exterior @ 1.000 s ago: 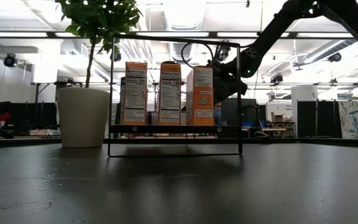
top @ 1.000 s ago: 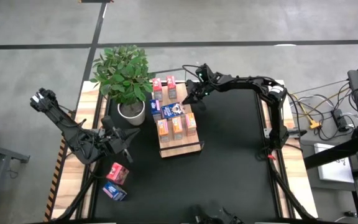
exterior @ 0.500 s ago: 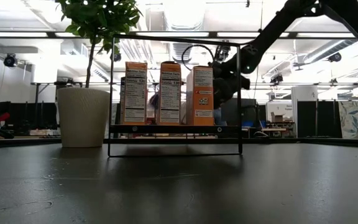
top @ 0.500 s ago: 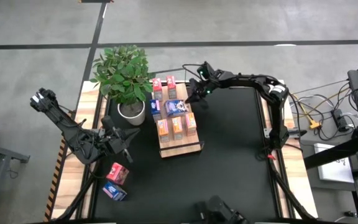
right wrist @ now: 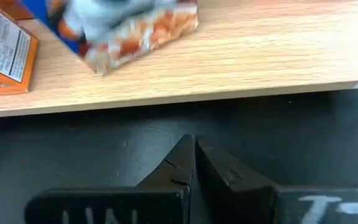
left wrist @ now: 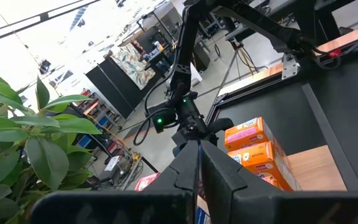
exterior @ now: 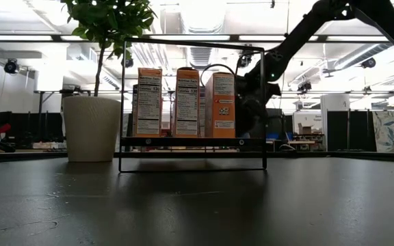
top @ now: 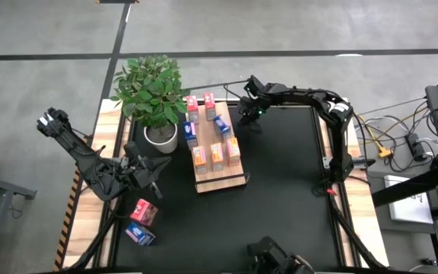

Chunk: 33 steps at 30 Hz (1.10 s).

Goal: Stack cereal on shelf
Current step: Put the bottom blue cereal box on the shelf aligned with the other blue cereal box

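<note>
The shelf (top: 226, 176) is a light-wood board in a black wire frame, lying on the black table. Cereal boxes stand on it: three orange (top: 217, 154) at its near end, a blue one (top: 191, 134) in the middle, two pink-red (top: 201, 103) at the far end. Another blue box (top: 222, 124) sits askew near the board's right edge and shows blurred in the right wrist view (right wrist: 129, 25). My right gripper (right wrist: 193, 155) is shut over the table just right of that edge, touching nothing. My left gripper (top: 155, 181) waits shut near the pot.
A potted plant (top: 160, 134) stands at the shelf's left. A pink-red box (top: 144, 211) and a blue box (top: 140, 234) lie on the table near the left front. The black table to the right of the shelf is bare.
My right gripper has drawn back from the askew blue box toward the table's right and far side, tipping its fingers downward while staying shut. That blue box has turned about on the board and slid a little toward the far end, and now shows narrower from above.
</note>
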{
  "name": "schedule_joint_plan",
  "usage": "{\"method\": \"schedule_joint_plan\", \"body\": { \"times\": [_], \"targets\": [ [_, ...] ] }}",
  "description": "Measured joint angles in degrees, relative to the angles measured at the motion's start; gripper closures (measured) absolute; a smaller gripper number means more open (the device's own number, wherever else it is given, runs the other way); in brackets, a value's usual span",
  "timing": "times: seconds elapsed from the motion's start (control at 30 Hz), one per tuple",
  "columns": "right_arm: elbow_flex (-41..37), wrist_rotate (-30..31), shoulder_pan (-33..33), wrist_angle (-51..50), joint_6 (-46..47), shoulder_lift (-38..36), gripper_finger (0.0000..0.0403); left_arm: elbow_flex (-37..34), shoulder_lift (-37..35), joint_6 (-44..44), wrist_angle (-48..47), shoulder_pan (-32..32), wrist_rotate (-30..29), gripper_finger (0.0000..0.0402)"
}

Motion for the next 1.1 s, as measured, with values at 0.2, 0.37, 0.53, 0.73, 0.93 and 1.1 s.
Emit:
{"method": "schedule_joint_plan", "body": {
  "times": [0.2, 0.37, 0.53, 0.73, 0.93, 1.1],
  "targets": [
    [0.1, -0.1, -0.1, 0.0, 1.1, -0.9, 0.0394, 0.0, 0.0, 0.0, 0.0, 0.0, 0.0, 0.0402],
    [0.1, 1.6, -0.1, -0.6, 1.5, -3.2, 0.0394, 0.0, 0.0, 0.0, 0.0, 0.0, 0.1, 0.0402],
    [0.1, 4.4, -0.1, -1.3, 3.0, -6.7, 0.0394, 0.0, 0.0, 0.0, 0.0, 0.0, 0.2, 0.0402],
    [0.2, 3.9, 0.1, -2.1, 4.3, -11.9, 0.0394, 0.0, 0.0, 0.0, 0.0, 0.0, 2.7, 0.0402],
    [0.1, -0.9, 2.2, 1.5, 6.1, -12.0, 0.0394, 0.0, 0.0, 0.2, -0.1, -0.3, 4.4, 0.0402],
    [2.2, 0.5, 4.5, 3.8, 10.5, -11.4, 0.0394, 0.0, 0.0, 1.2, 0.1, -0.3, 4.8, 0.0402]
  ]
}}
